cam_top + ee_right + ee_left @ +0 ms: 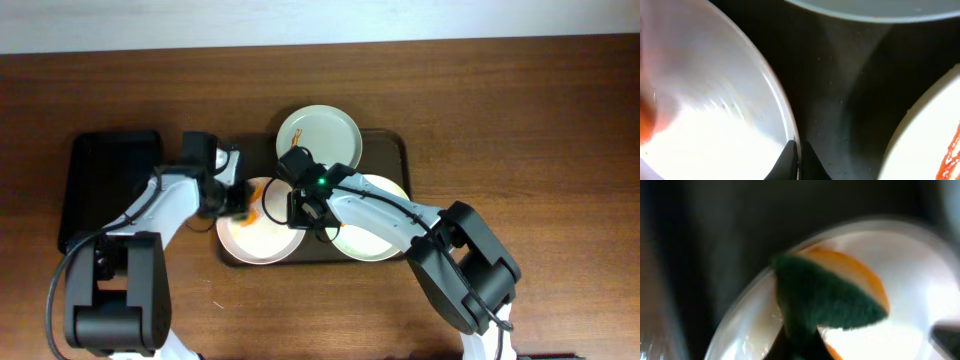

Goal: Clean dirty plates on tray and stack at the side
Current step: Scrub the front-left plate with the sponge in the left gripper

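The dark brown tray (395, 145) holds three plates. My left gripper (238, 205) is shut on a green sponge (245, 213) and presses it onto the cream-white left plate (255, 238). In the left wrist view the sponge (825, 295) shows its orange soft side under the green layer, in my left gripper (800, 347). My right gripper (300, 215) is shut on this plate's right rim, fingers (799, 150) pinching its edge (785, 120). A pale green plate (319, 135) sits at the back. A cream plate (375, 235) on the right carries a red smear (951, 145).
A smaller black tray (105, 185) lies on the wooden table (520, 120) to the left of the brown tray. The right arm reaches across the right plate. Bare tray floor (845, 100) shows between the plates.
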